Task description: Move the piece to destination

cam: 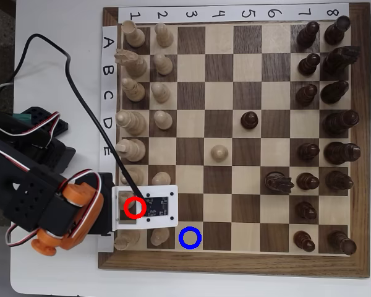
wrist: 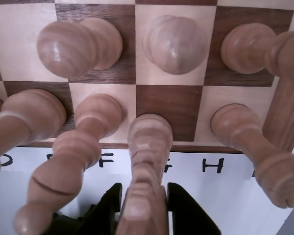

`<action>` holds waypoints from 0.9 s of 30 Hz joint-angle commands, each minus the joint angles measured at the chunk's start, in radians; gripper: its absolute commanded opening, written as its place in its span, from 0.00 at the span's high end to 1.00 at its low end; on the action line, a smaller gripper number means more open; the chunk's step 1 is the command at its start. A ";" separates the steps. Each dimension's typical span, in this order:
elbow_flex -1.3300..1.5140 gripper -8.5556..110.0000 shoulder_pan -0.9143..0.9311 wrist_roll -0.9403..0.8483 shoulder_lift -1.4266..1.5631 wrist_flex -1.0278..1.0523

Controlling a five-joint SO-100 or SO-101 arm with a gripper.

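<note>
In the overhead view the pale knight itself can only partly be seen: the arm's wrist and a white camera board (cam: 143, 206) partly cover the sq where a red ring (cam: 134, 208) is drawn, in row G near col 1. The gripper is hidden there under the wrist, so its state can't be read from above. The wrist view shows it better: the pale knight (wrist: 146, 161) stands in the centre foreground, blurred and foreshortened, its top cut off by the bottom edge, w/ the gripper (wrist: 144, 208) showing one black finger (wrist: 108, 210) on each side of its head; the fingers sit close against the piece, apparently clamped on it, though actual contact is hard to confirm at that blur. The knight's base rests on a dark sq at the board's edge. Pale pawns (wrist: 174, 44) and other pale pieces around it are distorted, several cropped by the frame. Beyond the board's rim a white strip carries handwritten letters: "F" and "H" are readable, the rest blocked by pieces. Overhead, the strips read 1–8 across the top and A–E down the left side; lower letters are covered by the arm. The blue ring (cam: 190, 237) marks a light sq in the bottom row, col 3, apart from the wrist, w/ a pale pawn (cam: 160, 236) just left of it.
</note>
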 commanded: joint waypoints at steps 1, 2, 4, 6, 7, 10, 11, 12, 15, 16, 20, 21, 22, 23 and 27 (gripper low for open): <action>-0.014 0.85 0.008 0.006 0.000 -0.002; -0.015 0.86 0.008 0.008 0.000 -0.003; -0.018 0.87 0.008 0.009 -0.002 -0.003; -0.020 0.88 0.009 0.012 -0.003 -0.003; -0.021 0.89 0.011 0.014 -0.005 -0.003; -0.025 0.92 0.014 0.015 -0.005 -0.003; -0.026 0.92 0.014 0.015 -0.005 -0.002; -0.028 0.92 0.015 0.015 -0.005 0.000; -0.037 0.93 0.018 0.015 -0.002 0.008; -0.043 0.93 0.020 0.015 0.000 0.014; -0.097 0.93 0.028 0.012 0.008 0.060; -0.114 0.93 0.029 0.012 0.008 0.072; -0.127 0.93 0.029 0.011 0.008 0.081; -0.141 0.93 0.031 0.011 0.008 0.091; -0.209 0.93 0.035 0.006 0.005 0.123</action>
